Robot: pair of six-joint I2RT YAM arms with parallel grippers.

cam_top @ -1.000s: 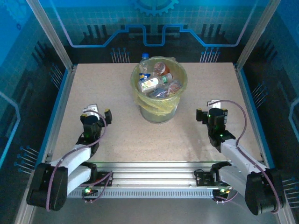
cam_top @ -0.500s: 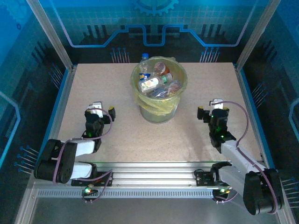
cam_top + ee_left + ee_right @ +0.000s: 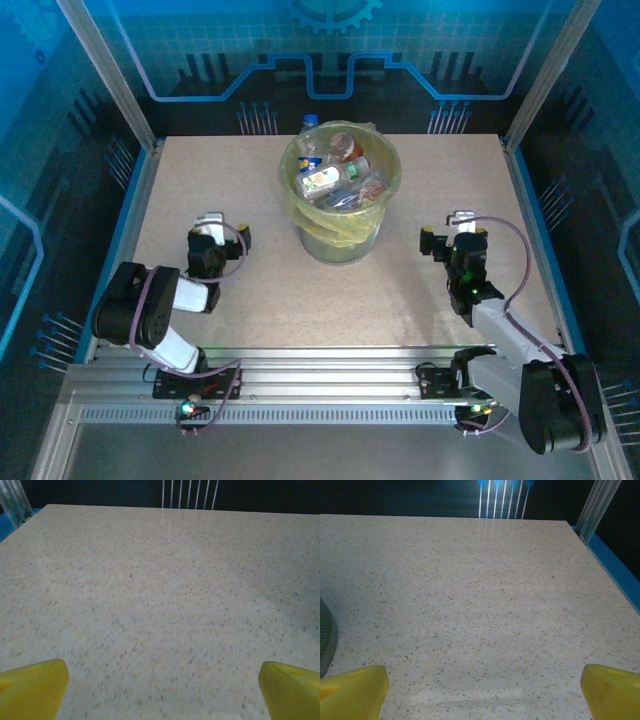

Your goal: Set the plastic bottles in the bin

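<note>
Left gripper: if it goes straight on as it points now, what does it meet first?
Probably nothing: ahead of the open left gripper lies bare table up to its far edge.

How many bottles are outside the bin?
1 at most: a blue-capped bottle stands at the bin's far rim; inside or just behind, I cannot tell. The other bottles lie piled in the bin, some likely hidden.

Speckled beige counter (image 3: 440, 190); bin (image 3: 345, 238) lined translucent yellow-green; clear plastic bottles (image 3: 322, 181) labelled blue, white, red-brown; yellow fingertips (image 3: 32, 686) on left pincer (image 3: 162, 687), right pincer (image 3: 482, 687).
</note>
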